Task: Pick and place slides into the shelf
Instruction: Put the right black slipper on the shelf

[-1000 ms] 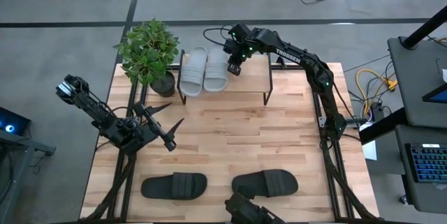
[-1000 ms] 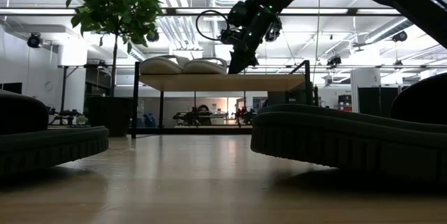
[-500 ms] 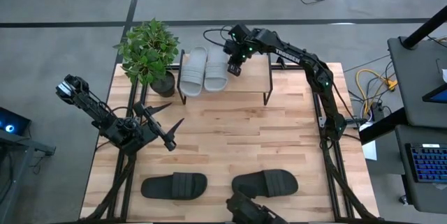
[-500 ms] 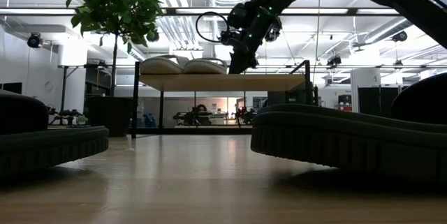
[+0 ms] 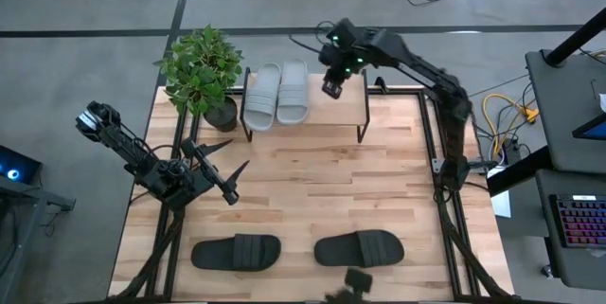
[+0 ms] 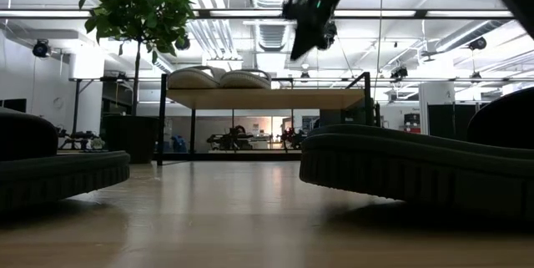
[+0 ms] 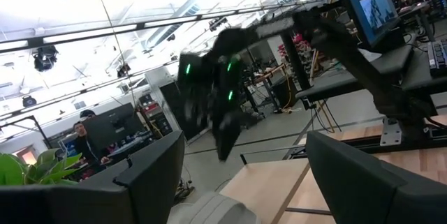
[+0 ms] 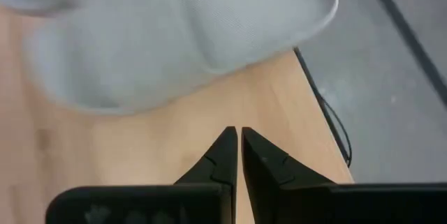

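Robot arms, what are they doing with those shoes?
They are putting slides on the low wooden-topped shelf. Two light grey slides already lie side by side on it. The right hand, shut and empty, hangs above the shelf's bare part beside them. Two black slides wait on the table's near edge. The left hand rests open over the table.

The right gripper is held raised, its fingers pressed together and empty. The left gripper is held spread apart.
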Tool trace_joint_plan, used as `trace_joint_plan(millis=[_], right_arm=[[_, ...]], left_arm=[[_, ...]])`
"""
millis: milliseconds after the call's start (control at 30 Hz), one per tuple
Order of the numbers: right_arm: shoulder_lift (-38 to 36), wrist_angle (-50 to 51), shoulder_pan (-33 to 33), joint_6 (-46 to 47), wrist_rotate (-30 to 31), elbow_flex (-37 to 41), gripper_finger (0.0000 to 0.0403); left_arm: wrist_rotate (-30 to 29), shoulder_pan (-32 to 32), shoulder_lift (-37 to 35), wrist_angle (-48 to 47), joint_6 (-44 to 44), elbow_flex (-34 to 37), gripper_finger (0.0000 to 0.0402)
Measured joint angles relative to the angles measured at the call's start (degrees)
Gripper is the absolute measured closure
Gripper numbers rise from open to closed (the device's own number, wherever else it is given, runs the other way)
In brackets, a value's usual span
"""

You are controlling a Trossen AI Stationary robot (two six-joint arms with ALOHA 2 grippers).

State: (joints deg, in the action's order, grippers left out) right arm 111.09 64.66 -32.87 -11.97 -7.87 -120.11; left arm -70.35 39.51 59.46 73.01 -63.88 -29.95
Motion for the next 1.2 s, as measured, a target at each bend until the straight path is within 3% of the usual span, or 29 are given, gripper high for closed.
trace_joint_plan(millis=[133, 233, 567, 800, 1000, 1200], right_arm=[[-8.97, -3.26, 5.74, 0.58, -1.39, 4.88, 0.039], [-16.97, -11.73, 11.8, 1.49, -1.31, 11.93, 0.039], [-41.03, -41.41, 28.71, 5.99, -1.03, 48.6, 0.039], [-51.27, -72.75, 33.18, 6.96, -0.86, 73.44, 0.039], [-55.8, -86.71, 33.29, 2.64, 1.83, 81.53, 0.039], [-57.75, -87.12, 33.4, 1.88, -0.88, 82.81, 0.039]], left_arm=[[-0.03, 0.0, 0.0, 0.01, 0.12, 0.0, 0.0118], [-0.02, 0.0, -0.01, 0.0, 0.17, 0.0, 0.0118], [-0.02, 0.0, 0.01, 0.0, 0.42, 0.0, 0.0118], [0.05, 0.0, 0.08, -0.05, -0.55, 0.06, 0.0118], [0.11, 0.0, 0.24, -0.04, -0.52, 0.29, 0.0118], [0.09, 0.02, 0.44, -0.61, 0.39, 0.33, 0.0118]])
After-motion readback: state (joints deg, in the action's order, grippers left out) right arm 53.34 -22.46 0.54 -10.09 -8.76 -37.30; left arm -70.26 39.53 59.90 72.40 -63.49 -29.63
